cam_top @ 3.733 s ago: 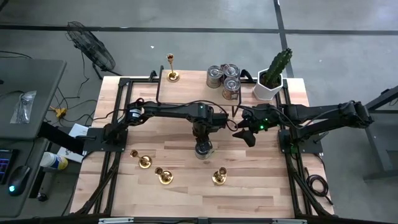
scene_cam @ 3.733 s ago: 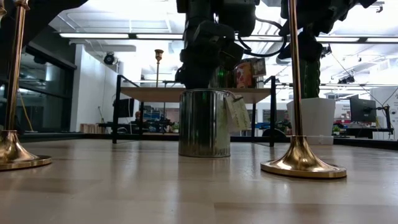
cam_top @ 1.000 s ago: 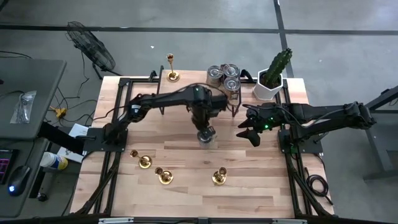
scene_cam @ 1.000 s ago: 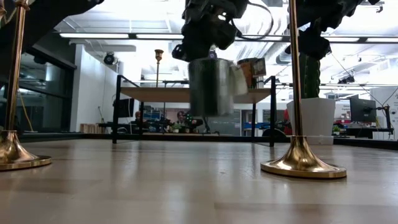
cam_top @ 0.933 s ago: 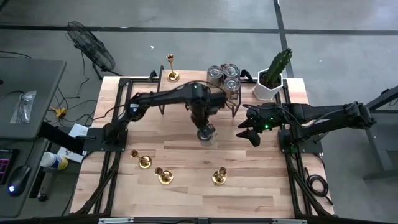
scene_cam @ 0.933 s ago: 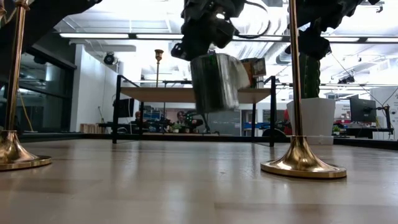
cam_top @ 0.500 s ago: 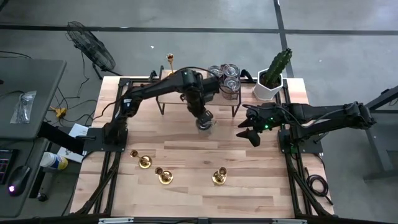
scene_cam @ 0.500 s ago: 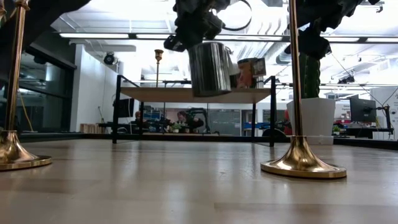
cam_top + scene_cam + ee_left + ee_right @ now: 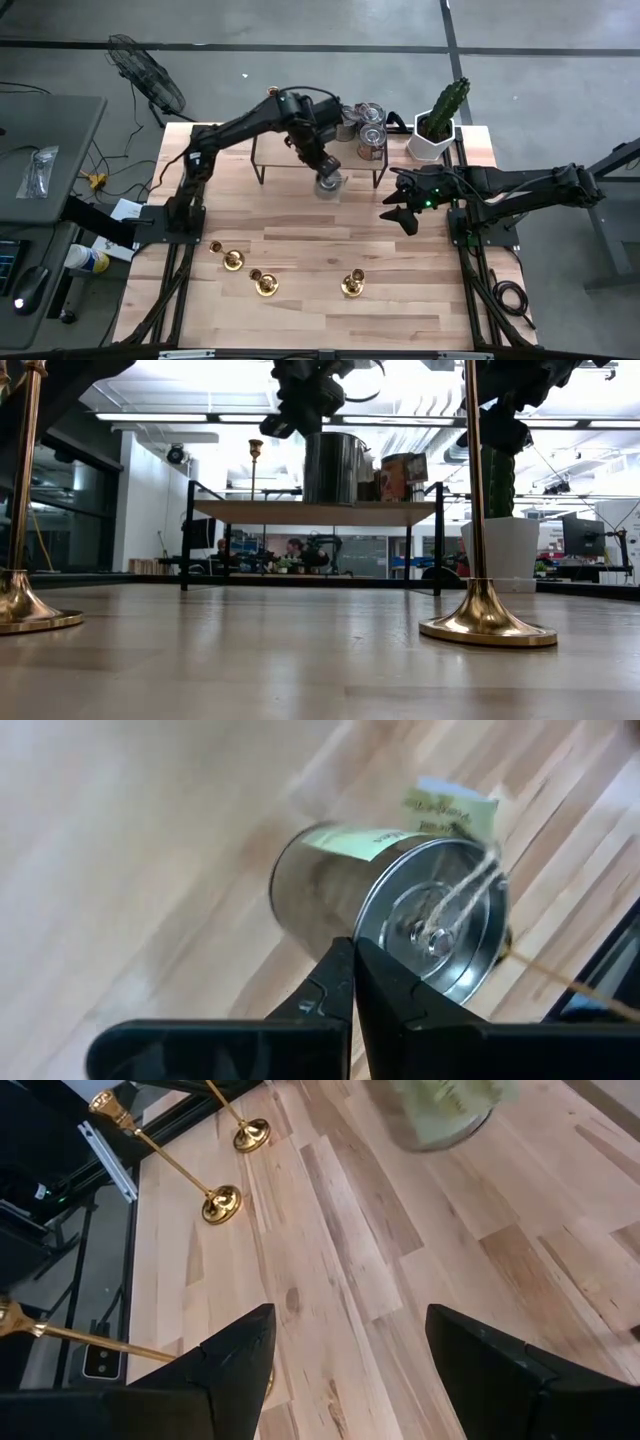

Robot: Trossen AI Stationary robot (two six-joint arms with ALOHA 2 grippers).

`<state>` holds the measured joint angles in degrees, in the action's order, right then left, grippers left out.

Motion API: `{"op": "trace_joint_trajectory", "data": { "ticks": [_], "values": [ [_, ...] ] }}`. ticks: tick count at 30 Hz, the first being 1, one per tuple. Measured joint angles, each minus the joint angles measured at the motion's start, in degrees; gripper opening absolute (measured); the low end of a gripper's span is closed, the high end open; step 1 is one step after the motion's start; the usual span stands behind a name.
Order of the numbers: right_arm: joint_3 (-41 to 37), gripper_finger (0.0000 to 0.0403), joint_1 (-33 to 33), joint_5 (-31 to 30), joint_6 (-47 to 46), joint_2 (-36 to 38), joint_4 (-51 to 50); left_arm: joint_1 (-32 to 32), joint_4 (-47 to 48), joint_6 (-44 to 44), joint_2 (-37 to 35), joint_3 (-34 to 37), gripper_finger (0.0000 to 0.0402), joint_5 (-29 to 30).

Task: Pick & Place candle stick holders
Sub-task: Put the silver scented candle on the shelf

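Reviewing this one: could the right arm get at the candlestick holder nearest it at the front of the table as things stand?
Probably yes. The right gripper hangs open and empty, the nearest candlestick holder stands apart from the others, and bare table lies between. The left gripper carries a tin can farther back.

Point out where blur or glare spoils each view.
Right wrist view: the tin can is smeared. Left wrist view: the can's paper tag is blurred. Low view: ceiling lights glare, leaving the left gripper a silhouette. High view: the can is slightly soft.
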<state>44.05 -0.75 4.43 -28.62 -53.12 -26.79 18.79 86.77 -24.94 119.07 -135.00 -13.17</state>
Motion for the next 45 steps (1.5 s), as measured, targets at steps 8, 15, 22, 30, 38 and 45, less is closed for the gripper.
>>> {"op": "trace_joint_trajectory", "data": {
  "ticks": [8,15,22,30,38,45],
  "values": [
    [0.00,0.0252,0.00,0.00,0.02,0.00,0.01,3.76,-4.29,-0.89,-1.41,-0.09,0.0001,-0.18],
    [0.00,0.0252,0.00,0.00,0.00,-0.01,0.00,6.66,-7.23,-0.17,-1.28,-0.04,0.0001,0.61],
    [0.00,0.0252,0.00,-1.59,-0.02,-0.28,0.89,6.49,-5.44,1.50,-1.25,-0.04,0.0001,0.50],
    [0.02,0.0252,0.00,-1.22,1.74,-5.53,6.42,1.64,3.28,4.47,-2.54,0.33,0.0000,7.89],
    [0.02,0.0252,0.45,0.40,1.77,-10.67,14.02,-1.59,3.17,2.57,-8.69,5.37,0.0000,9.65],
    [0.02,0.0252,1.81,0.15,1.49,-10.69,13.40,-2.48,3.21,-0.43,-20.90,30.01,0.0000,12.09]
  ]
}}
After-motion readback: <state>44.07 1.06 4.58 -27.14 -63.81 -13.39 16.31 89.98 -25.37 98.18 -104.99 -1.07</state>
